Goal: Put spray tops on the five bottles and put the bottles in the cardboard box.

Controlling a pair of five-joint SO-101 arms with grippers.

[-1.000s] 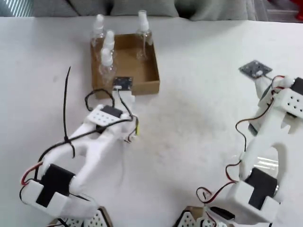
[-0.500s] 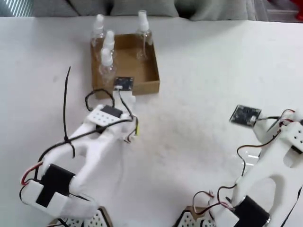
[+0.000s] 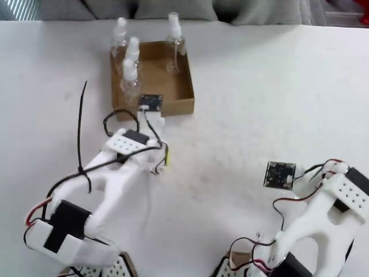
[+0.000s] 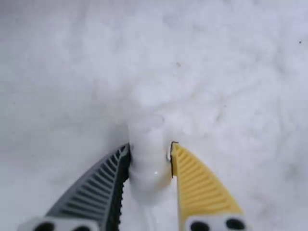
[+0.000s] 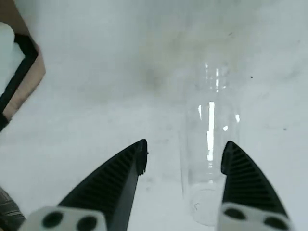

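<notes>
Desk [image 3: 248,86], seen from above and from both wrists.

The cardboard box [image 3: 179,107] lies toward the far edge, left of the middle. Four capped bottles [image 3: 174,43] stand upright at it: three along its left side and one at its far right corner. Whether the one farthest back on the left stands inside the wall or just outside it cannot be told.

The left gripper [image 4: 149,146] is just on the near side of the box's near wall. Its grey and yellow fingers [image 4: 202,187] are closed narrowly on a white spray top [image 4: 147,159], which is held over bare desk.

The right gripper [image 5: 185,146] is toward the near right corner, well apart from the box. Its fingers [image 5: 115,178] are spread wide. A clear uncapped bottle [image 5: 209,159] lies on the desk between them, close to one finger, with its threaded neck pointing away from the gripper.
</notes>
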